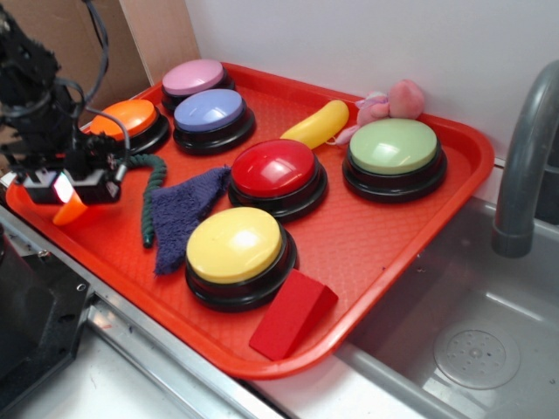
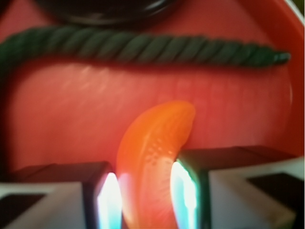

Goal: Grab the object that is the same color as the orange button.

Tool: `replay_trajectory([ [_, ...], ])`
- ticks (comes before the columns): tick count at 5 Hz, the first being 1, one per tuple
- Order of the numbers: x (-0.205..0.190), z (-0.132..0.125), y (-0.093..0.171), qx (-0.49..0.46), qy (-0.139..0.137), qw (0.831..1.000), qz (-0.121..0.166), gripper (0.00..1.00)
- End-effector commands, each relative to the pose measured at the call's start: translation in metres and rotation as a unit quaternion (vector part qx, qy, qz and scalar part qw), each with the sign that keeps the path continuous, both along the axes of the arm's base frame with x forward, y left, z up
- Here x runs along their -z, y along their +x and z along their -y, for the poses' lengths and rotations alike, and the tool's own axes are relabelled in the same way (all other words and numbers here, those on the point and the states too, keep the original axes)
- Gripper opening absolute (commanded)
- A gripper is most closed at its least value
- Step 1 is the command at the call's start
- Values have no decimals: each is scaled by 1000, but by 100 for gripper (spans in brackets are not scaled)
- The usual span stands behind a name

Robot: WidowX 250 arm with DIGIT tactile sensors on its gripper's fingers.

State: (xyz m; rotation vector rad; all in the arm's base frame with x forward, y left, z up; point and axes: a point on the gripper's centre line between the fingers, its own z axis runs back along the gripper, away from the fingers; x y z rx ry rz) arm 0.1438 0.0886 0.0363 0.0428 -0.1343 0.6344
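Orange wedge [image 2: 152, 157]: pinched between the gripper [image 2: 143, 195] fingers at the tray's [image 1: 367, 253] left corner.
Long axis: running from the fingers out toward the green rope [image 2: 143, 45], free tip curling right.
Orange button [image 1: 127, 120]: just behind the gripper, rope between.
Edges: tray rim close at left, sink [image 1: 472, 349] well off right.
Open room: bare tray between wedge and rope.

Orange wedge [image 2: 152, 157] glossy plastic; rope [image 2: 143, 47] twisted, matt.
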Motion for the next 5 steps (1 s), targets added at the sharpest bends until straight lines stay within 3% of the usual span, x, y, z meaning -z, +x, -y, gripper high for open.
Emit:
replay_trajectory([
  [1,-59,37,15,115,-9,993,16,0],
  [2,-76,70,20,182,-34,983,5,0],
  [3,-91,93,22,211,-41,977,3,0],
  [5,-93,79,20,216,-42,975,-21,0],
])
